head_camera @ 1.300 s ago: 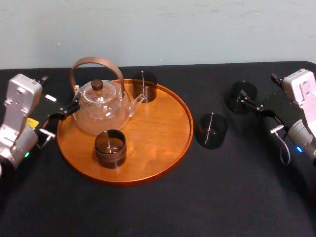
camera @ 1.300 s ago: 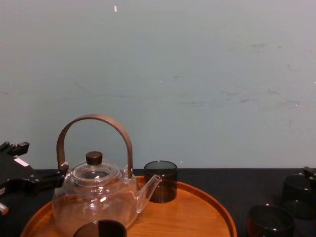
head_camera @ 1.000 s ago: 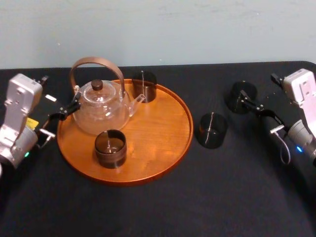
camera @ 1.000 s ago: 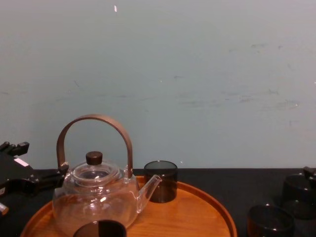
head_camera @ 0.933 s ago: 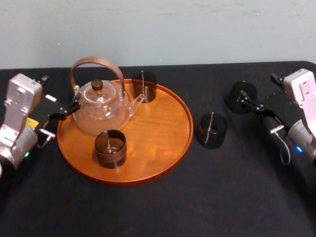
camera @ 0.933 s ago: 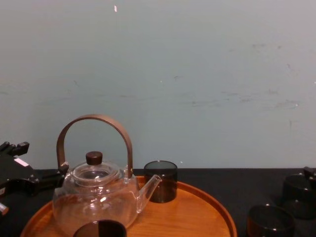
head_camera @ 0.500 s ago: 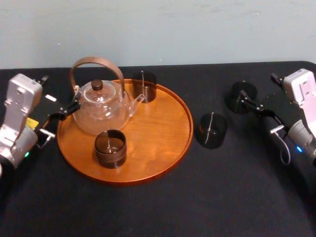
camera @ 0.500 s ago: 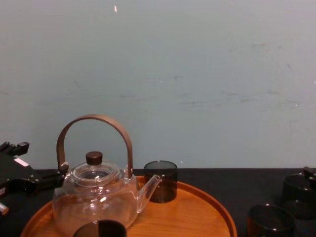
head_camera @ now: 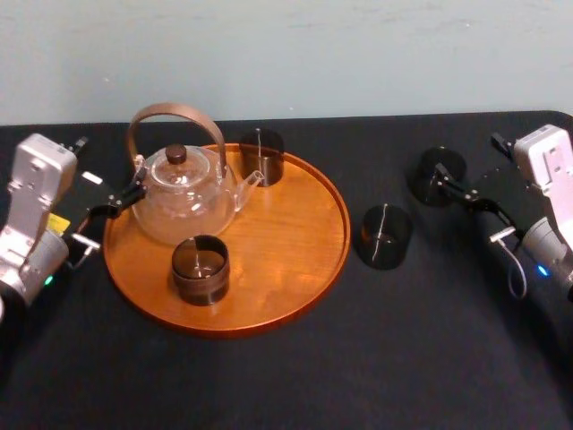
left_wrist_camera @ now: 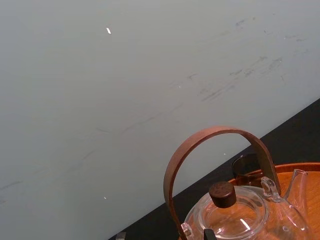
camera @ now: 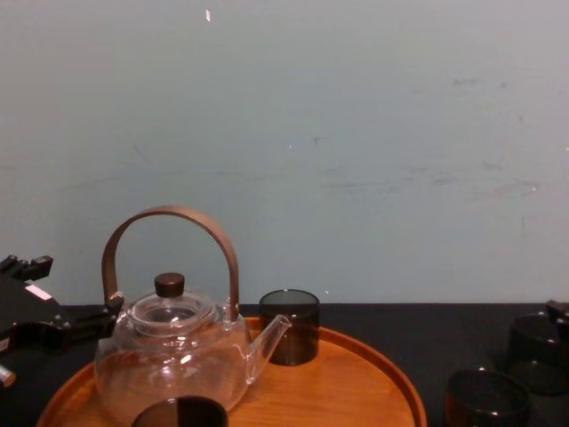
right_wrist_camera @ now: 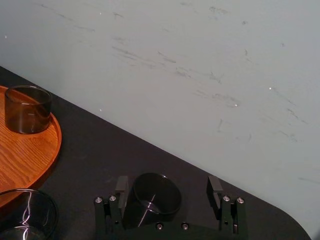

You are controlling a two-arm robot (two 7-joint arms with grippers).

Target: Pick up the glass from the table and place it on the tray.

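Glass for this pick is most likely the far glass (head_camera: 425,179), standing on the bench (head_camera: 269,385) well to the right of the tray (head_camera: 295,242), with the right gripper (right_wrist_camera: 167,187) facing it.

The matte black bench carries everything. The round orange-brown tray holds a teapot (head_camera: 183,202) on its left side, a back glass (head_camera: 261,154) by the far rim and a front glass (head_camera: 200,267) nearer the robot. Its right half is bare. A near glass (head_camera: 385,236) stands on the bench between the tray and the far glass, apart from both.

The step in hand looks like the approach for the grasp. In the right wrist view the far glass sits close against one jaw, with a wide gap to the other. The gripper would therefore do well to centre on the glass before closing, or one jaw will likely push it across the bench. A gentle squeeze at mid-wall suits smooth glass. A straight lift should then clear the near glass on the way to the tray's bare half.

The right jaws stand wide apart and hold nothing. Whether the far glass is already between them or just ahead cannot be told. The left gripper (head_camera: 115,215) sits idle at the tray's left rim beside the teapot, its jaws apart and empty.
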